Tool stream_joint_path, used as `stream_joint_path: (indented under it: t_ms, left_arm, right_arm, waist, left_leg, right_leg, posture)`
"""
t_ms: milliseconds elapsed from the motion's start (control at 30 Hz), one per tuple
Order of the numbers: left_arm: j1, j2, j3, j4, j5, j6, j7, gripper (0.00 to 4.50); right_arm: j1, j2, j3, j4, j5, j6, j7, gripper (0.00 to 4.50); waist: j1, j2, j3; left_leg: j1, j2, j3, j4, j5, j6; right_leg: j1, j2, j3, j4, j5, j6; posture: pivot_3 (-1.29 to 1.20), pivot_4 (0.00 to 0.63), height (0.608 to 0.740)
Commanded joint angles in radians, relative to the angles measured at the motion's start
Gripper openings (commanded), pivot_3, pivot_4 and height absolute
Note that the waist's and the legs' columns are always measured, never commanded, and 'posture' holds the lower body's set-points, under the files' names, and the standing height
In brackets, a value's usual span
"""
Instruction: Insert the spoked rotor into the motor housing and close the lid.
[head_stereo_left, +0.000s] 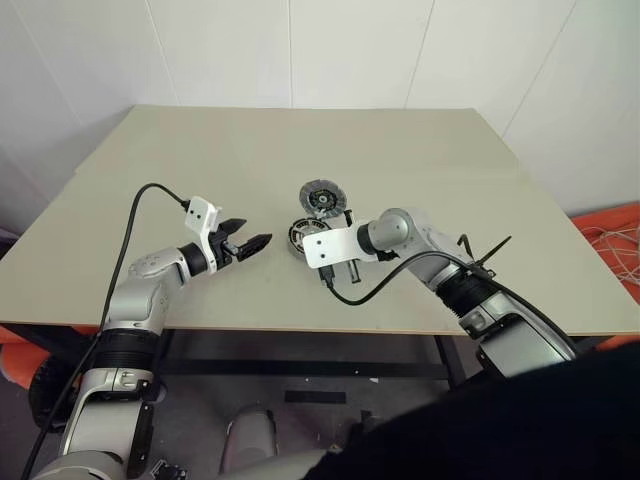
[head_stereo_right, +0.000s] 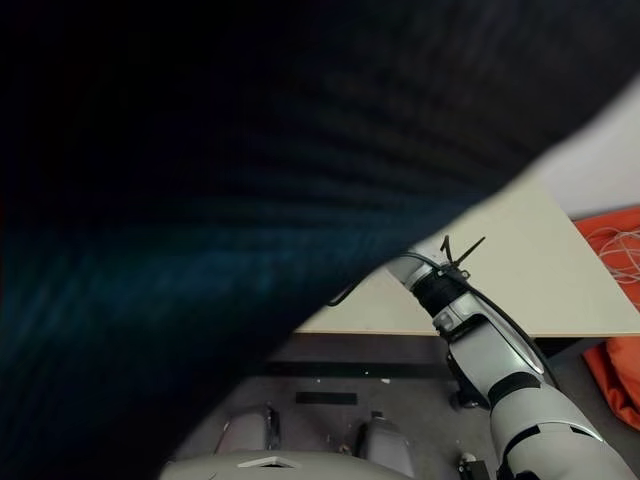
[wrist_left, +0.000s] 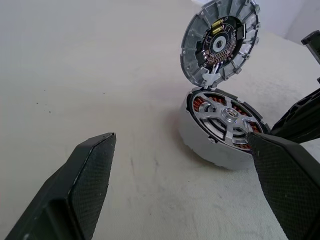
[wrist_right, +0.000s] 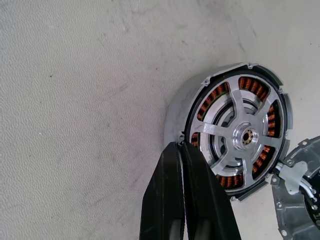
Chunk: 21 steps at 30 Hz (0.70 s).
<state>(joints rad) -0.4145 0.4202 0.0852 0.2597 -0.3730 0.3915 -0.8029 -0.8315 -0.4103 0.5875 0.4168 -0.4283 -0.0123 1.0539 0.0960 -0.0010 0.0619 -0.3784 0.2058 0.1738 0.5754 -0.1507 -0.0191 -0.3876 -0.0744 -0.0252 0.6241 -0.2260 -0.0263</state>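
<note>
The motor housing (wrist_right: 175, 107) stands on the table, in front of my right arm in the left eye view (head_stereo_left: 303, 236). The spoked rotor (wrist_right: 243, 136) lies inside it, silver spokes and hub over the copper coils. The lid (wrist_left: 220, 42), grey ribbed rim and dark centre, stands tilted open at the housing's far edge (head_stereo_left: 322, 197). My right gripper (wrist_right: 181, 146) is shut with nothing between its fingers, tips at the housing's near rim. My left gripper (head_stereo_left: 256, 233) hangs open a little to the left of the housing, apart from it.
The beige table (head_stereo_left: 420, 160) has free room all round the housing. A black cable (head_stereo_left: 135, 215) loops off my left wrist. An orange thing (head_stereo_left: 615, 235) lies beyond the table's right edge. A dark shape (head_stereo_right: 250, 180) blocks most of the right eye view.
</note>
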Motion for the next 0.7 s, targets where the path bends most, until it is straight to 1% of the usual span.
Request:
stream_joint_path:
  t_ms: [33,400,700]
  left_arm:
    - [-0.017,0.003,0.015,-0.025,-0.009,-0.019,-0.001,4.45]
    - [-0.011,0.004,0.018,-0.028,-0.01,-0.015,0.003,4.45]
    - [-0.008,0.0,0.015,-0.032,-0.012,-0.013,0.002,4.45]
  right_arm:
    - [0.019,-0.016,-0.016,-0.039,0.008,0.029,0.025,0.11]
    - [0.082,0.033,-0.042,-0.219,0.074,0.236,0.09,0.11]
    - [0.075,0.075,-0.065,-0.234,0.089,0.327,0.051,0.11]
  waist:
    - [0.0,0.0,0.0]
    - [0.0,0.0,0.0]
    - [0.0,0.0,0.0]
  left_leg:
    - [0.0,0.0,0.0,0.0,0.0,0.0]
    - [0.0,0.0,0.0,-0.001,-0.001,0.001]
    - [-0.001,0.0,0.0,-0.002,-0.001,0.001]
  right_leg:
    - [0.0,0.0,0.0,0.0,0.0,0.0]
    - [-0.001,0.0,0.0,-0.001,0.0,0.0]
    - [-0.002,0.0,0.0,-0.001,0.0,0.0]
  posture:
    - [0.0,0.0,0.74]
    - [0.0,0.0,0.74]
    - [0.0,0.0,0.74]
